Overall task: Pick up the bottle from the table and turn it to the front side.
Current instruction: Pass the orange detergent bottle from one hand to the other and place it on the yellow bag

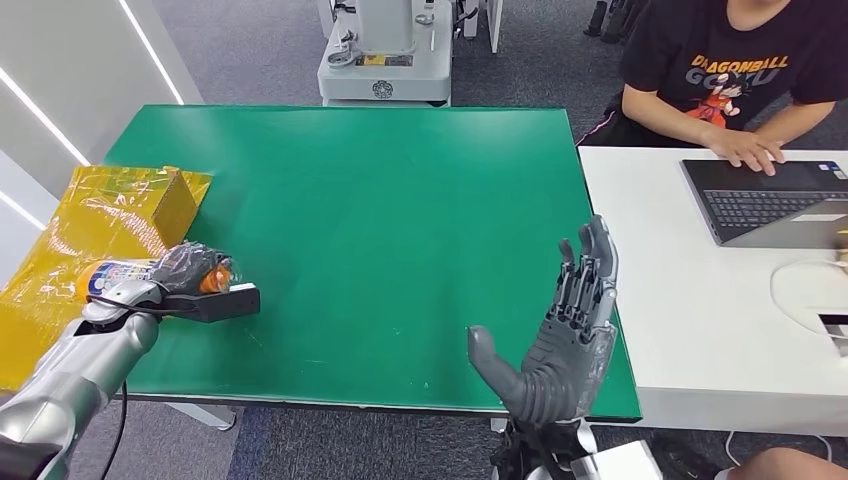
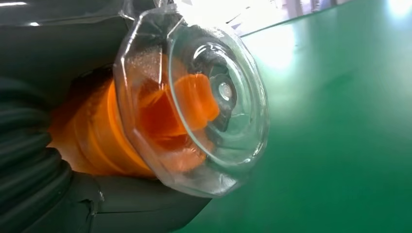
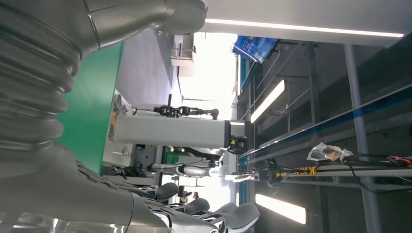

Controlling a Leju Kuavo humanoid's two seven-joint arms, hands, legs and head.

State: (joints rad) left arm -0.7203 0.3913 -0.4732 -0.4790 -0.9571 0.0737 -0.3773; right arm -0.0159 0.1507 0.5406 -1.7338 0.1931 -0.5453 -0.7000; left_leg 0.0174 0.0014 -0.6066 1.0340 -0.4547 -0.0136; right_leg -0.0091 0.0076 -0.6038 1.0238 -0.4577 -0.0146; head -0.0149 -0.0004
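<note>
Bottle (image 1: pixel 120 272) (orange, clear-capped): gripped by left hand (image 1: pixel 185 268) over green table (image 1: pixel 380 230). Right hand (image 1: pixel 560 340): fingers spread, empty.

Left arm (image 1: pixel 75 375): silver, entered from the lower left and reached forward over the near left part of the table.
Left hand (image 1: pixel 180 270): dark fingers wrapped around the bottle (image 1: pixel 120 275), which lay sideways in the grip.
Left hand, wrist view: grey ribbed cover (image 2: pixel 29 174) pressed close against the held bottle's orange neck.
Right arm: rose from the lower edge at centre right.
Right hand (image 1: pixel 565 335): raised upright, palm turned forward, fingers (image 1: pixel 590 260) straight and apart, thumb (image 1: pixel 485 350) out to the side; held nothing.
</note>
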